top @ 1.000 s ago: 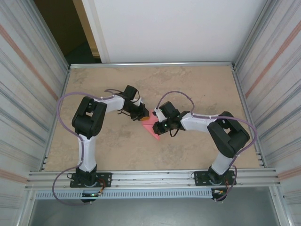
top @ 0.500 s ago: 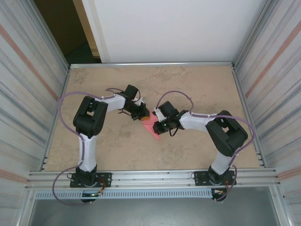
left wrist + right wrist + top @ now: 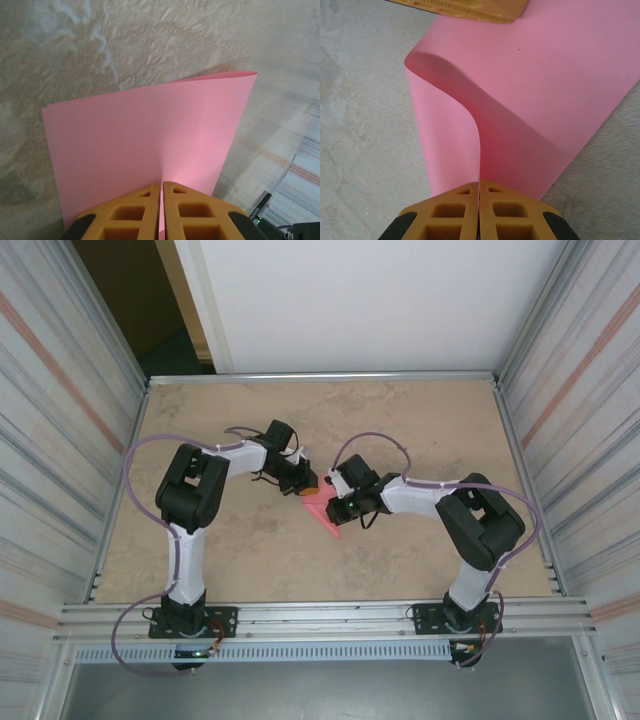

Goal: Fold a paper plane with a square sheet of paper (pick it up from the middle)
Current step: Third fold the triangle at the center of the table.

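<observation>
- Starting at the left of the top view: the left gripper point(image 3: 308, 483) reaches in toward mid-table point(image 3: 420, 420). Its orange tips are too small there to read how they stand.
- In the left wrist view, the left gripper point(image 3: 162, 184) has both orange fingers point(image 3: 130, 215) pressed together, with only a hairline seam between them. The sheet of paper point(image 3: 145, 135) runs down into that seam, pinched at its near edge. The fingers cover the bottom of the sheet.
- The sheet here looks doubled over, with a second layer peeking out along the left edge and a rounded fold at the far right corner. How many layers there are is unclear.
- Seen from above, the sheet of paper point(image 3: 322, 512) is a small pink wedge between the two wrists, near the table's middle. The right wrist covers its right side.
- In the right wrist view, the right gripper point(image 3: 479, 182) is clamped tight on the sheet of paper point(image 3: 545, 90) at the near edge. The paper curls up in a soft roll on the left.
- The left gripper's fingers point(image 3: 465, 7) are cut off by the top of this picture and touch the sheet's far edge.
- In the top view, the right gripper point(image 3: 335, 508) sits just beside the pink wedge, its tips hidden under the wrist.
</observation>
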Controlling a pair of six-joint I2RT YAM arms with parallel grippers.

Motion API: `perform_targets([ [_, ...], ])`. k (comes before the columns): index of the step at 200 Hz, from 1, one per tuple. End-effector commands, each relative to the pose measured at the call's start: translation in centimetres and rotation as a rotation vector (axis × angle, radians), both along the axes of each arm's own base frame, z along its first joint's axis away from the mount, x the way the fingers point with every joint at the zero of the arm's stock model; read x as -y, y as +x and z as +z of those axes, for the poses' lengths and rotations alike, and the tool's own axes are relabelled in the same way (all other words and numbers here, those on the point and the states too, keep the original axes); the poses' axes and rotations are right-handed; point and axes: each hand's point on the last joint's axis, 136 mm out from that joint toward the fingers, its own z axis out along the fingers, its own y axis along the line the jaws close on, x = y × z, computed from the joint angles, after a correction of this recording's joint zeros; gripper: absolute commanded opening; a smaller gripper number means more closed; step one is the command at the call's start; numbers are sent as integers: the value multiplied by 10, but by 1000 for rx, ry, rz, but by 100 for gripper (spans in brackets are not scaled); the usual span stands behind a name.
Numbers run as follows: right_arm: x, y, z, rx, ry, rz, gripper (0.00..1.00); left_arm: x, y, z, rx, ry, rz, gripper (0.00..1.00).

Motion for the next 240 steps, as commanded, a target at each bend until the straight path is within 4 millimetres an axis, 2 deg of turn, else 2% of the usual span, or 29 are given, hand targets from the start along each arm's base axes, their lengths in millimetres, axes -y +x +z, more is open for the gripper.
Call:
perform_targets([
  [1, 1, 8, -1, -3, -20, -26, 8, -9, -16, -30, -74, 84, -13, 12],
  [110, 5, 8, -6, -7, -44, -37, 8, -10, -17, -32, -78, 89, -10, 12],
  [181, 5, 5, -15, -36, -55, -29, 8, -7, -14, -25, -64, 74, -11, 12],
  [213, 7, 2, -22, -56, -69, -30, 8, 0, -2, 0, -14, 35, 1, 13],
  [218, 8, 1, -24, -60, -74, -32, 8, 1, 3, 17, 23, 18, 9, 14],
  [240, 10, 1, -24, -62, -79, -36, 8, -2, 14, 45, 94, 1, 52, 17],
])
